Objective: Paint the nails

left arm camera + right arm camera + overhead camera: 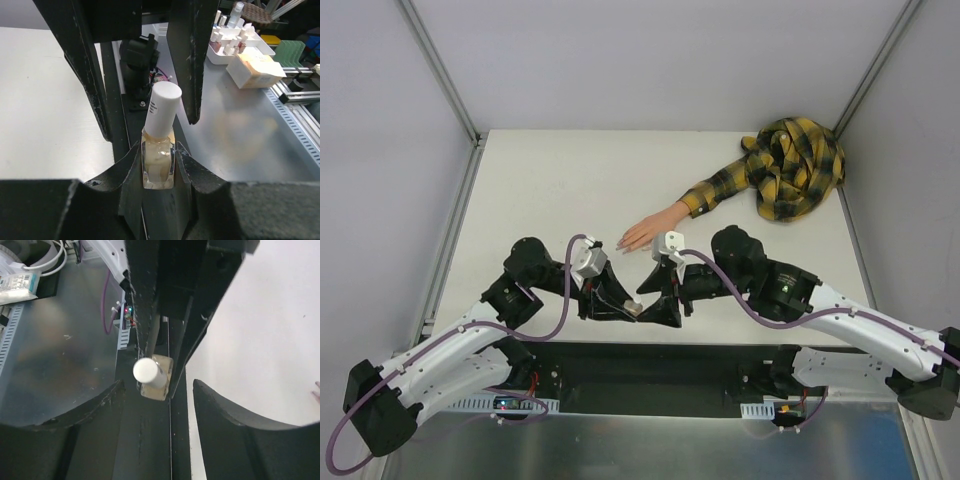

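A small beige bottle (pixel 158 170) with a white cap (pixel 163 111) is clamped upright between the fingers of my left gripper (pixel 158 150), above the table's near edge. It also shows in the right wrist view (pixel 154 380). My right gripper (pixel 157 387) is open, its two fingers (pixel 192 60) standing either side of the cap without touching it. In the top view both grippers meet at the front middle, left (pixel 623 308) and right (pixel 652 300). The peach mannequin hand (pixel 648 232) lies palm down just behind them, its pale nails (pixel 621 243) pointing left. Its plaid sleeve (pixel 790 170) is bunched at the back right.
A metal shelf (pixel 235 135) lies below the table's near edge, with a white box (pixel 255 70) and a tray of small bottles (pixel 230 42) beyond it. The black arm mounting rail (pixel 650 370) runs along the front. Frame posts (pixel 440 70) stand at the back corners.
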You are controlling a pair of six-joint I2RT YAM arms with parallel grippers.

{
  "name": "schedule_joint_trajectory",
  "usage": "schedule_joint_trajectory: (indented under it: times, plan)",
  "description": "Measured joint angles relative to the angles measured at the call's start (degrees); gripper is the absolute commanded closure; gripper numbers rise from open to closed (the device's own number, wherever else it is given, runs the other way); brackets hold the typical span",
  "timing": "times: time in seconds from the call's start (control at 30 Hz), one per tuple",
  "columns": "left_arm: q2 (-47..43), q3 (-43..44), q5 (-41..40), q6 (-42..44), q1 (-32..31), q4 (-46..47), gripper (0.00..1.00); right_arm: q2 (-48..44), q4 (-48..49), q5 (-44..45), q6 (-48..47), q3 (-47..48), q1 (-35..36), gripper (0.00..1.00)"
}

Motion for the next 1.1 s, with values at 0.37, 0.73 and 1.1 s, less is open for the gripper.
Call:
schedule_joint_trajectory:
  times: [0.37, 0.73, 1.1]
  plan:
    - [1.33, 0.00, 2.51, -2.25, 0.00, 1.60, 1.00, -0.07, 3.15, -3.91, -0.66, 0.09, -0.72, 0.57]
    - [1.62, 0.00, 3.54, -2.56, 0.00, 1.64, 1.00, 1.49, 3.58, -6.73, -0.20, 1.16, -0.72, 0.62]
    - [1.90, 0.00, 3.98, -2.60, -0.02, 1.64, 1.00, 1.49, 4.44, -6.95, 0.22, 1.46, -0.92, 0.99]
